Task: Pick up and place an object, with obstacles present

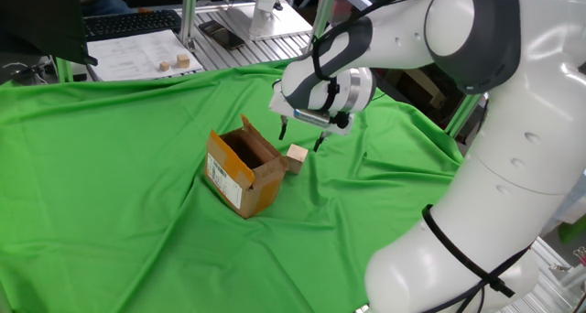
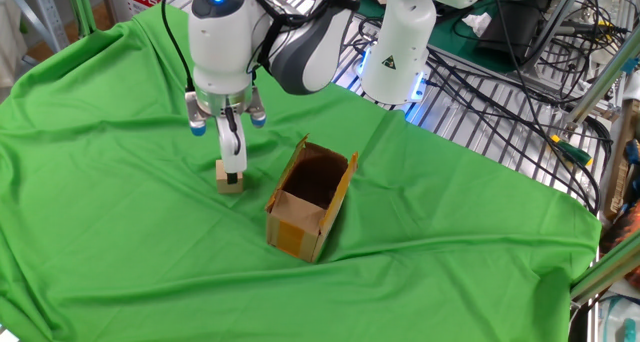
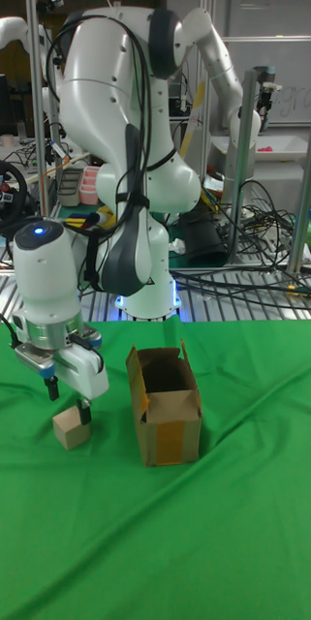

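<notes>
The object, a small light-tan wooden cube (image 1: 296,156) (image 2: 230,181) (image 3: 73,429), rests on the green cloth right beside the obstacle, a brown cardboard box (image 1: 243,171) (image 2: 310,202) (image 3: 165,407) with raised flaps and a white label. My gripper (image 1: 301,137) (image 2: 234,166) (image 3: 68,404) hangs open just above the cube, pointing down. One fingertip stands on each side of the cube's top, and nothing is held. In the other fixed view the front finger hides part of the cube.
The wrinkled green cloth (image 1: 110,167) covers the table. Papers with two small wooden blocks (image 1: 174,63) and a keyboard (image 1: 128,22) lie beyond the far edge. The robot base (image 2: 395,42), a metal grate and cables (image 2: 520,82) are at the back.
</notes>
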Controlling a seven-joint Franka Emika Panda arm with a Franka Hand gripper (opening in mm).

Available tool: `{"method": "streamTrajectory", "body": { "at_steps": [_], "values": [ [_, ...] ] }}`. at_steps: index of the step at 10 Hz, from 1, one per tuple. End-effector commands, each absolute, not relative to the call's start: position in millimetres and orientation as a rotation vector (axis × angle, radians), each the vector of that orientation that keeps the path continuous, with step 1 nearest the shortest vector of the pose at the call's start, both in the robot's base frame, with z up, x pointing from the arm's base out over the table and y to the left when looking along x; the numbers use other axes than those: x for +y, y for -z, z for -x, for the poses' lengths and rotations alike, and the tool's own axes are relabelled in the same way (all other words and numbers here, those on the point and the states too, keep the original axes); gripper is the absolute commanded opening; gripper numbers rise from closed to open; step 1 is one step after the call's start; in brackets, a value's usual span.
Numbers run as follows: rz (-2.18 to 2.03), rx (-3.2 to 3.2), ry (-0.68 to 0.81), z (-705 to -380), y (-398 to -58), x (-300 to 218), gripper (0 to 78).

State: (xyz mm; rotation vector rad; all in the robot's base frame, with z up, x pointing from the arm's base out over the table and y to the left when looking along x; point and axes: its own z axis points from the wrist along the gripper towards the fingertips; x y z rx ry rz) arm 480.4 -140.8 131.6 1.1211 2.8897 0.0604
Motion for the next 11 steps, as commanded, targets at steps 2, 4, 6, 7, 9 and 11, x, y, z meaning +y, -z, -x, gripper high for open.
{"method": "streamTrajectory", "body": {
  "at_steps": [2,4,6,7,9,11],
  "values": [
    [-1.140,2.865,-0.069,-478.5,-111.3,-140.5,77.5],
    [-1.138,2.862,-0.071,-476.4,-104.0,-142.7,77.5],
    [-1.139,2.861,-0.074,-474.9,-99.3,-145.0,77.5],
    [-1.139,2.861,-0.074,-474.9,-99.3,-145.0,77.5],
    [-1.154,2.855,-0.077,-473.9,-92.3,-145.3,77.5],
    [-1.149,2.855,-0.067,-473.4,-87.8,-145.3,77.5]
  ]
}}
